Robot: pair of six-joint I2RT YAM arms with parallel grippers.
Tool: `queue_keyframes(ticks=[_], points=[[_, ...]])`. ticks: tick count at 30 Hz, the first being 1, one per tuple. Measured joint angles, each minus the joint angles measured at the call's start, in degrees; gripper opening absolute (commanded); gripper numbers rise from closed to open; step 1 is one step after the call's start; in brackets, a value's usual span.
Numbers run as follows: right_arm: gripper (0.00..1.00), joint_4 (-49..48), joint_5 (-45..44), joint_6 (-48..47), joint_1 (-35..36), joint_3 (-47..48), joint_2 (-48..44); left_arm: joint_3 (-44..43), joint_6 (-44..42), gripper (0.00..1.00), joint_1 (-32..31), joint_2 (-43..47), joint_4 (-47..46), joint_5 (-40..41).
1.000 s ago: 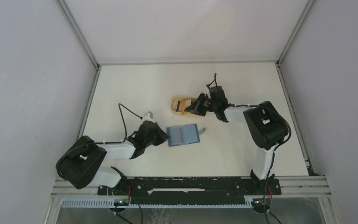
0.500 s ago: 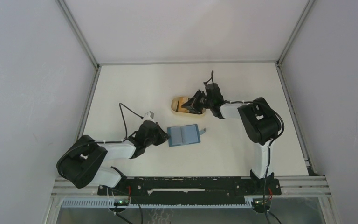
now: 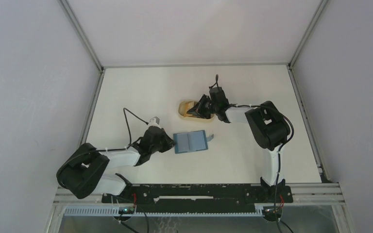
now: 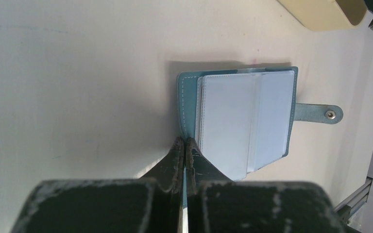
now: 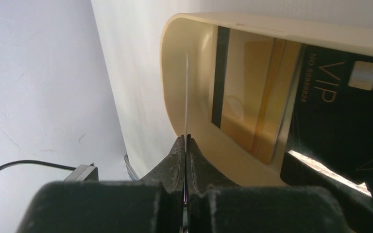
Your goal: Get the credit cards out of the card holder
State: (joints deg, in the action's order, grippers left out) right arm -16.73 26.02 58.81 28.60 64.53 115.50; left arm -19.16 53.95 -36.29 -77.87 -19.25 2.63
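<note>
The teal card holder [image 3: 191, 141] lies open on the table, its light blue slots [image 4: 243, 116] facing up and its snap tab [image 4: 320, 113] pointing right. My left gripper [image 3: 172, 141] is shut on the holder's left edge [image 4: 184, 141]. My right gripper [image 3: 194, 110] is shut on a thin credit card [image 5: 187, 87], seen edge-on, and holds it over the beige oval tray [image 3: 183, 104]. A gold credit card [image 5: 252, 73] and a black VIP card [image 5: 340, 107] lie inside the tray [image 5: 167, 58].
The tray's corner also shows at the top right of the left wrist view [image 4: 320, 12]. White enclosure walls stand around the table. A black cable [image 5: 24, 167] runs at the lower left of the right wrist view.
My right gripper has moved left and a little farther back over the tray with the card in it. The left gripper and the card holder have stayed put.
</note>
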Motion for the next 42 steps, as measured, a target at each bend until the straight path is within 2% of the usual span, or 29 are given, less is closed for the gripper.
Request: queue_keyframes(ticks=[5,16,19,21,24,26,33,34,35,36,42], points=[[0.01,0.9,-1.4,0.1,0.0,0.0,0.0,0.6,0.0,0.0,0.0,1.3,1.0,0.0],[0.17,4.8,-2.3,-0.8,0.1,4.9,2.3,1.3,-0.5,0.0,0.0,3.0,2.4,0.2],[0.27,5.8,-2.5,-1.0,0.0,5.4,2.6,1.3,-0.5,0.0,0.0,3.0,2.4,0.2],[0.4,6.1,-2.6,-1.1,0.0,5.7,3.0,1.3,-0.5,0.0,0.0,3.0,2.4,0.2],[0.64,6.4,-2.6,-1.3,-0.1,6.4,3.7,1.3,-0.5,0.0,0.0,3.2,2.7,0.2],[0.73,6.6,-2.8,-1.7,-0.1,6.5,3.8,1.3,-0.7,0.0,0.0,3.9,3.7,0.3],[0.84,9.1,-4.1,-3.3,-0.1,6.9,2.4,1.3,-2.0,0.0,0.0,6.2,7.0,0.5],[0.89,10.2,-4.6,-3.9,-0.1,6.9,1.6,1.3,-2.1,0.0,0.0,6.5,7.4,0.6],[0.98,11.4,-5.0,-5.0,-0.2,6.9,0.5,1.3,-2.2,0.0,0.0,6.8,8.0,0.7],[0.99,12.2,-5.2,-5.9,-0.3,6.9,-0.7,1.3,-2.5,0.0,0.0,7.3,8.5,0.8],[1.0,22.3,-12.1,-17.8,1.7,9.2,-11.8,1.3,-3.0,0.0,0.0,10.2,12.2,1.9]])
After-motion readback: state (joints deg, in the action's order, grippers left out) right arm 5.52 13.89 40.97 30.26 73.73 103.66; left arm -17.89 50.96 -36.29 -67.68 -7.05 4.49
